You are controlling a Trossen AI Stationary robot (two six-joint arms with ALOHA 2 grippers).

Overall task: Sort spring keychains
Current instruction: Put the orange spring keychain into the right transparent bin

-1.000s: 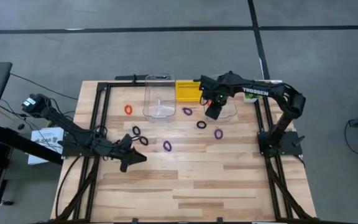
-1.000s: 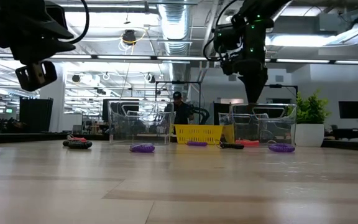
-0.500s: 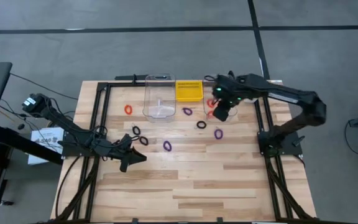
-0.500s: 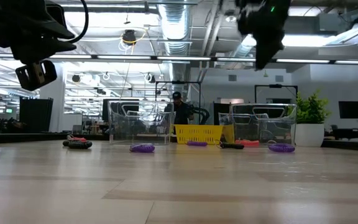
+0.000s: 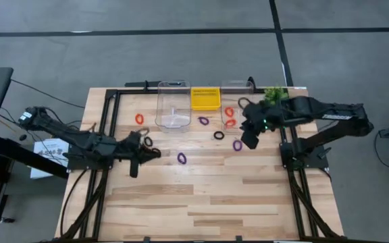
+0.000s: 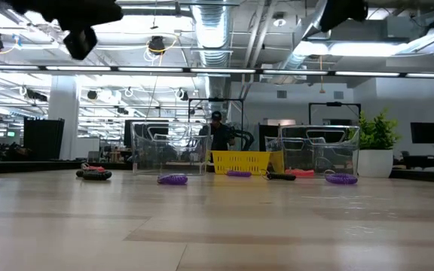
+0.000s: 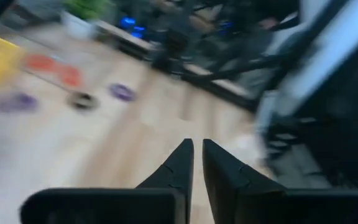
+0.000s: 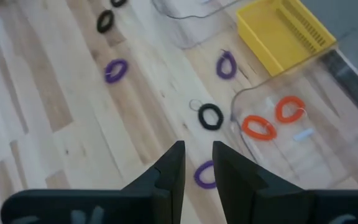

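Orange-red spring keychains [image 5: 229, 117], two of them, lie inside your right clear bin [image 5: 238, 108]; a third orange one [image 5: 139, 119] sits on the wooden table [image 5: 215, 196] left of the other clear bin [image 5: 173, 108]. Purple [image 5: 182, 158] and black [image 5: 219, 135] rings are scattered between, in front of the yellow basket [image 5: 205, 98]. Your right gripper [image 5: 248, 140] hovers just beside a purple ring [image 5: 237, 144], jaws narrow and empty. Your left gripper [image 5: 155, 152] is near two black rings, fingers [image 7: 178, 168] nearly together, holding nothing.
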